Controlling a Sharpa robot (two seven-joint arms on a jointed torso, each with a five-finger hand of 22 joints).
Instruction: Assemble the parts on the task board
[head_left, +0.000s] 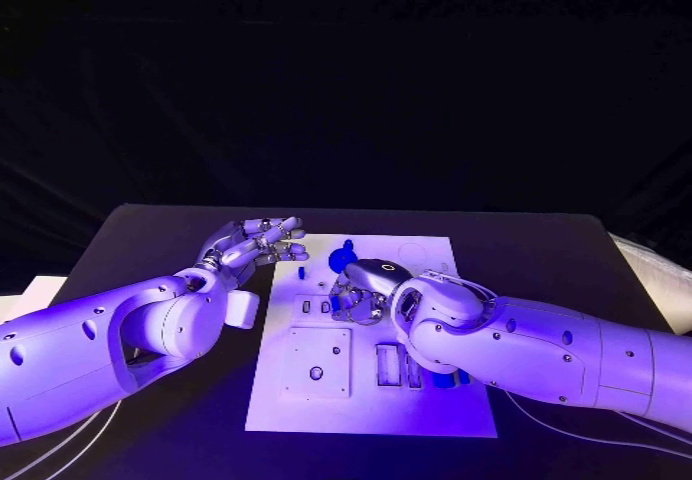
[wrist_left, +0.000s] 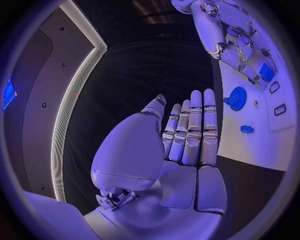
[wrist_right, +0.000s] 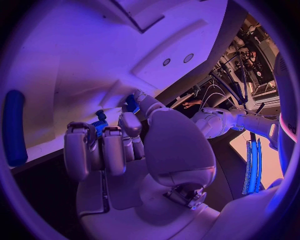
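The white task board lies in the middle of the black table. My right hand hovers low over the board's middle with its fingers curled; in the right wrist view it pinches a small smooth blue block between thumb and fingers. My left hand floats at the board's far left corner, fingers straight, holding nothing; its palm is bare. A blue gear stands on the board's far end, with a small blue piece close by it. A blue rod lies on the board.
A raised white square plate with a hole sits on the board's near left, with long slots beside it. Another blue piece shows under my right forearm. Bare black table lies to the right of the board.
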